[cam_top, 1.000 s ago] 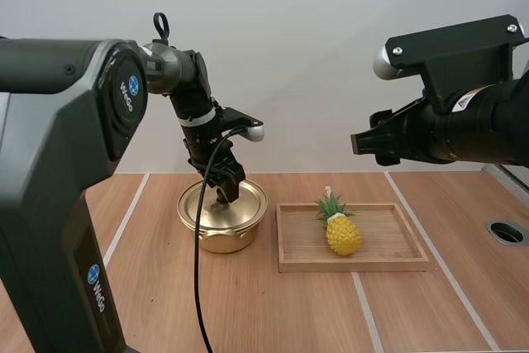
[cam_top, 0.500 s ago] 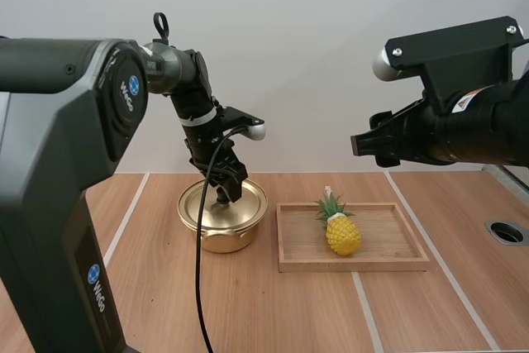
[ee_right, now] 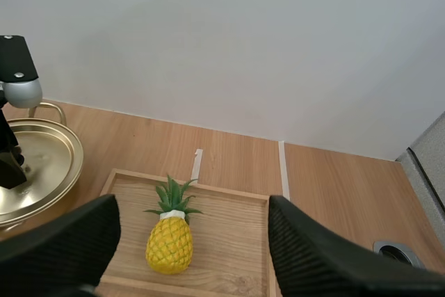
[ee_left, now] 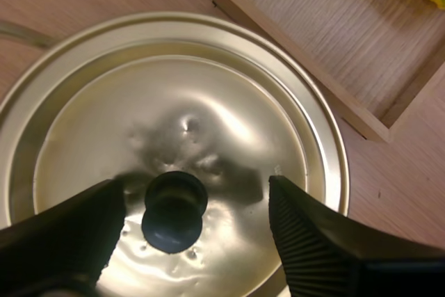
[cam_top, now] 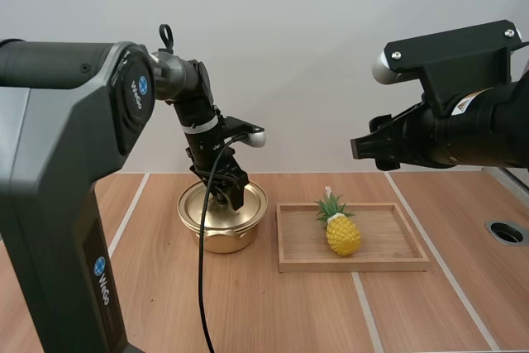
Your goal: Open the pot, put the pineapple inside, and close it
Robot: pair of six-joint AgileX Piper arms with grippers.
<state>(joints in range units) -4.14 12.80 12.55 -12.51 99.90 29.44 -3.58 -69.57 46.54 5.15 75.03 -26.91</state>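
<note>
While the lid (ee_left: 208,123) sits on the pot (cam_top: 221,233), the left gripper (cam_top: 229,194) is lowered over it with its fingers apart, one on either side of the black knob (ee_left: 174,212). Nothing is gripped.

**Hazards**
- Off-centre closing. The left wrist view shows the knob nearer one finger than the other. That finger would probably touch first and push the lid or the light pot sideways across the desk (cam_top: 273,312).
- Slip. The knob is small and rounded. A shallow pinch could let it escape on the lift and drop the lid back onto the rim.
- Collision. The wooden tray (cam_top: 388,241) lies just to the right of the pot. A lid carried off to the right at low height could strike the tray wall.

**Pineapple position and orientation**
- The pineapple (cam_top: 343,233) rests in the left half of the tray, apart from the tray walls and well apart from the pot.
- Its long axis runs from the yellow body to the green crown. It appears to lie on its side, crown toward the back and pointing slightly left; an upright pose cannot be excluded.
- The right gripper (ee_right: 191,222) hovers high above the tray, fingers spread and empty.
- A pinch across the rounded body could tip the fruit; the crown looks too flimsy to hold.
</note>
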